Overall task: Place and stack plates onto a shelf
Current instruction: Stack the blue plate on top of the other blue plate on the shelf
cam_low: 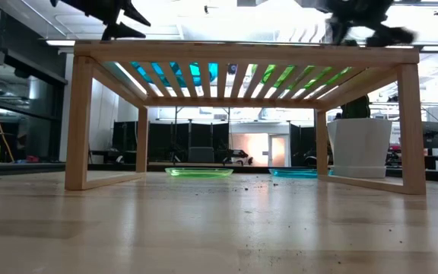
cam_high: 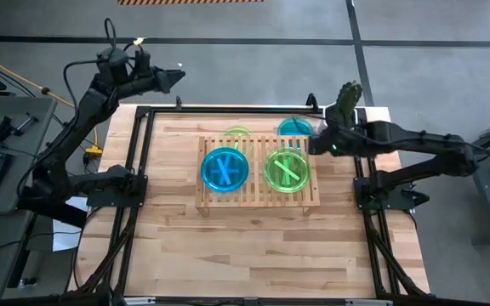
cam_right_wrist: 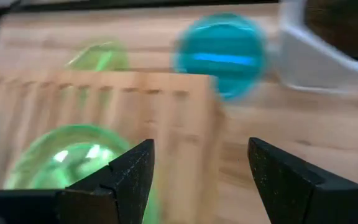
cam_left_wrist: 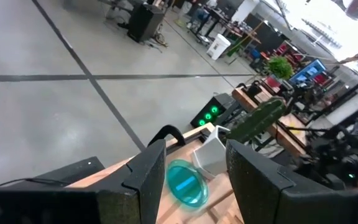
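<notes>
The slatted wooden shelf [cam_high: 258,174] stands mid-table on its legs. A blue plate [cam_high: 225,169] and a green plate [cam_high: 287,170] lie side by side on its top. Behind it, a green plate [cam_high: 237,133] and a blue plate [cam_high: 294,127] lie flat on the tabletop, also seen under the shelf in the low view as the green plate [cam_low: 198,172] and the blue plate [cam_low: 299,172]. My right gripper [cam_high: 317,143] hovers open above the shelf's far right corner, holding nothing; its wrist view shows the green plate [cam_right_wrist: 67,158] and the blue plate [cam_right_wrist: 219,53]. My left gripper [cam_high: 173,78] is open, raised beyond the table's far left corner.
A potted plant in a white pot [cam_high: 347,106] stands at the table's far right, close behind my right gripper and next to the blue plate on the table. A black frame [cam_high: 228,109] borders the tabletop. Bare wood lies in front of the shelf [cam_high: 253,246].
</notes>
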You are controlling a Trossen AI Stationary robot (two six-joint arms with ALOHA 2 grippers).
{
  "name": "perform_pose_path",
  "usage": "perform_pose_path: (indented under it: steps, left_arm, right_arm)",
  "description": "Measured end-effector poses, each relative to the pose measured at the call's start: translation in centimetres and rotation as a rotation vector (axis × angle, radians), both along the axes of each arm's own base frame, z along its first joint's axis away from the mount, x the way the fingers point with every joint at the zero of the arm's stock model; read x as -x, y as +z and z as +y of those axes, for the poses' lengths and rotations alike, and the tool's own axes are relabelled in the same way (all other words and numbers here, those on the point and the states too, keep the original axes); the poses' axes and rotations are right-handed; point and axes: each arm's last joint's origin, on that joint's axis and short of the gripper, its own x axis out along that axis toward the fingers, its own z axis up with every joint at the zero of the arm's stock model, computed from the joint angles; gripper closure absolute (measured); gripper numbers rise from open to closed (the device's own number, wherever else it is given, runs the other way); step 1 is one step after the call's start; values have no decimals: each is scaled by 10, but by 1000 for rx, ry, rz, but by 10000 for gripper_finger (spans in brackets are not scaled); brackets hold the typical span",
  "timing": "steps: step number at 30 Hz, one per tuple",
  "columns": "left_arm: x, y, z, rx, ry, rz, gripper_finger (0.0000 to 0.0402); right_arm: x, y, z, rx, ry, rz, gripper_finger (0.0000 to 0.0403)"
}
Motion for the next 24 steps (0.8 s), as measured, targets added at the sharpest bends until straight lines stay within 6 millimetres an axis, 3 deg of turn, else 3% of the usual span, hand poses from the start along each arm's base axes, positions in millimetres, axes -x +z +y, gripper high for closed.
perform_pose_path:
  steps: [3, 5, 10, 18, 24]
  left_arm:
    - [-1, -2, 4, 26, 11, -8, 243]
    - [-2, -3, 6, 40, 13, -13, 243]
    - [-3, -4, 9, 74, 21, -33, 243]
    - [-4, 4, 10, 88, 40, -135, 243]
    - [-4, 5, 10, 110, 45, -166, 243]
  right_arm:
    - [16, -4, 11, 21, -137, -19, 162]
    - [23, -17, 13, 17, -226, -74, 162]
    - [26, -80, 11, -86, -359, -257, 162]
    - [36, -162, -17, -102, -734, -500, 162]
    - [37, -189, -44, -156, -757, -545, 162]
